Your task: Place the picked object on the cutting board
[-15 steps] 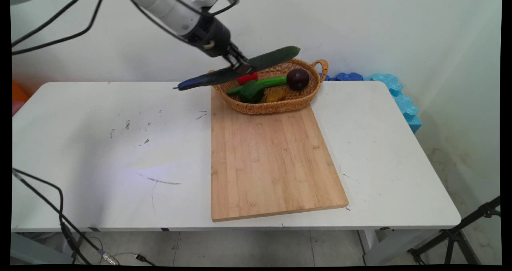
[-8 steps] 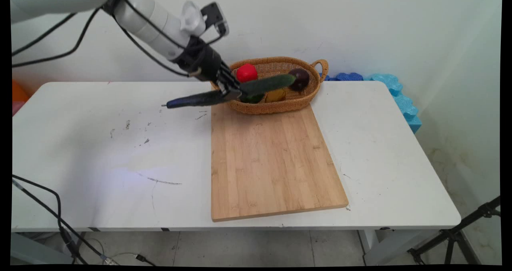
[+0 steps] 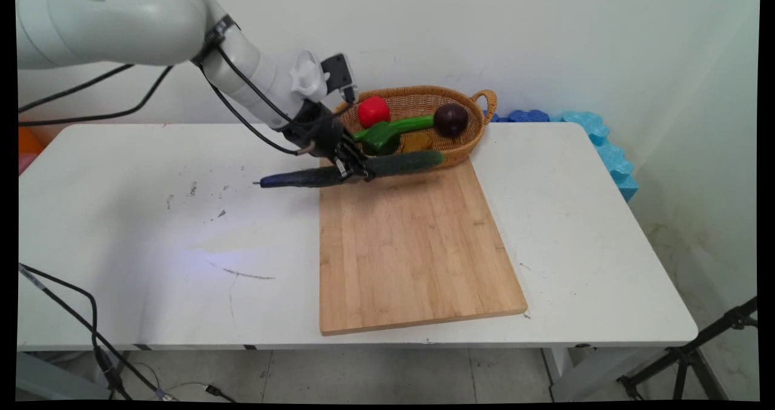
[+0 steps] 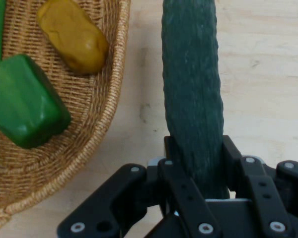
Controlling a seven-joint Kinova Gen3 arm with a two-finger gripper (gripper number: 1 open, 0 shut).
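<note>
One claw (image 3: pixel 357 172) is all I am working with, and it pinches a long dark green cucumber (image 3: pixel 399 163) near the middle of its length, the two fingers (image 4: pixel 181 171) closed against its sides. In the hand view the cucumber (image 4: pixel 192 89) runs straight away from the claw (image 4: pixel 197 163), its skin rough and ridged, over pale wood. I hold the cucumber roughly level and low over the far edge of a wooden cutting board (image 3: pixel 412 246); I cannot tell whether it touches the board. One end of it reaches past the claw along the front of a wicker basket (image 3: pixel 466 146), the other end sticks out on the opposite side over the bare white tabletop (image 3: pixel 151 216).

Just beyond the claw, on its far side, the basket stands at the board's far edge. In it I see a red piece (image 3: pixel 373 111), a green pepper-like piece (image 3: pixel 381 137) with a long green stem, a dark purple round piece (image 3: pixel 451 119) and a yellow-brown piece (image 3: pixel 418 142). In the hand view the basket's woven wall (image 4: pixel 107 99) lies beside the cucumber, apart from it, with the yellow-brown piece (image 4: pixel 73 34) and the green piece (image 4: pixel 25 101) inside.

Behind the tabletop, beyond the basket, blue foam blocks (image 3: pixel 596 137) lie against the wall.
</note>
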